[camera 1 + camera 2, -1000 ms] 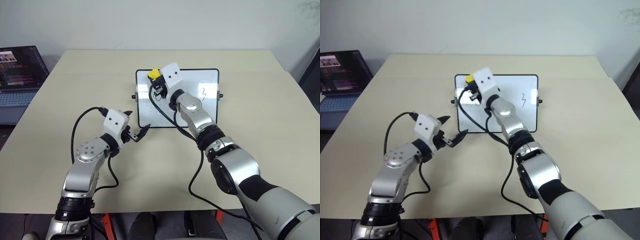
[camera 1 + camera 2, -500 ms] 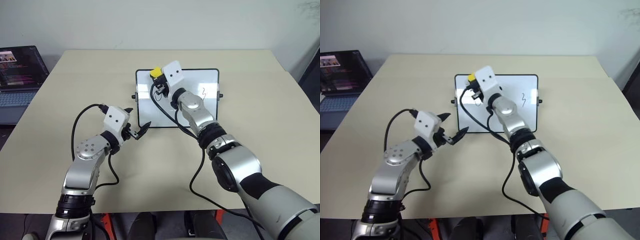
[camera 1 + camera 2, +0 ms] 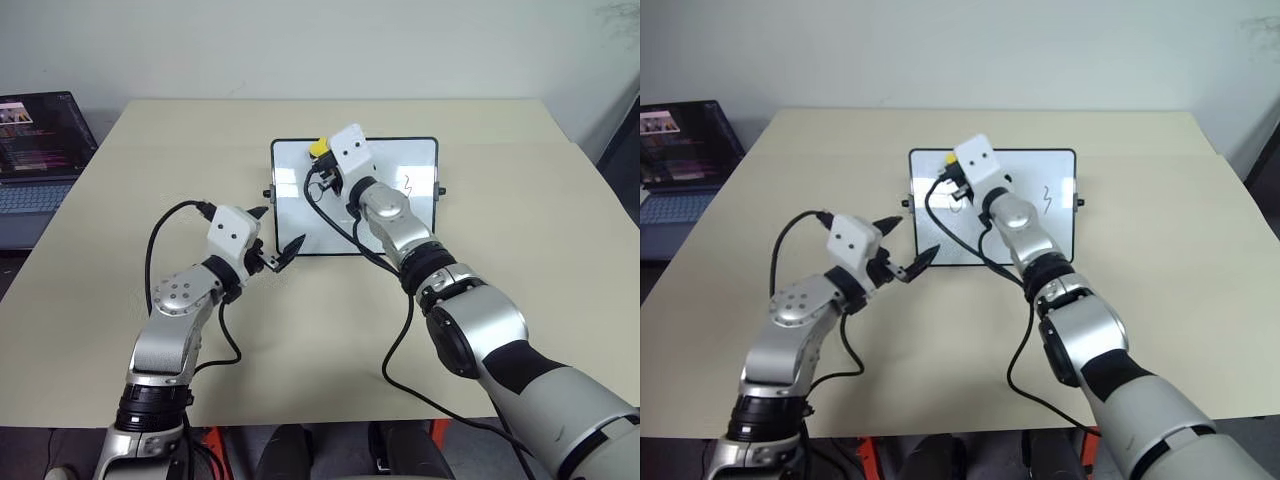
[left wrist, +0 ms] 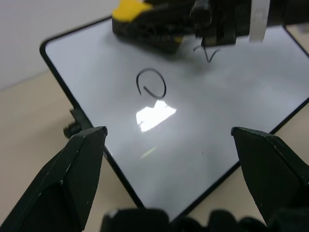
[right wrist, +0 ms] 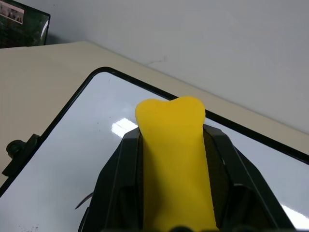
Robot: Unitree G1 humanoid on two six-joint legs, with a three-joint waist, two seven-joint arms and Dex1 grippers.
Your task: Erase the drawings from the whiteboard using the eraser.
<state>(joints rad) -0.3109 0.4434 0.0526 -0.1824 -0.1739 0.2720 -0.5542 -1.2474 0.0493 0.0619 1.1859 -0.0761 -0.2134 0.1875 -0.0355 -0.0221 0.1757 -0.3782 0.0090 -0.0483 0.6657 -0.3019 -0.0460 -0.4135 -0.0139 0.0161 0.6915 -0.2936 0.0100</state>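
Overhead, the right gripper (image 5: 171,159) pinched the eraser (image 5: 174,159) between its fingers above the whiteboard (image 3: 410,215); the left gripper (image 4: 169,159) gaped wide near the board's lower left corner.

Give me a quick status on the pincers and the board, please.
Right pincer shut on eraser, over whiteboard. Left pincer open near its front edge. Drawings remain. Nothing blocking.

The scene is lit brightly and evenly from above. A white patch of glare is seen on the whiteboard (image 4: 193,125) near the middle of the left wrist view. Soft shadows are cast on the table (image 3: 520,230). The black fingertips (image 4: 79,164) are blurred at the bottom.
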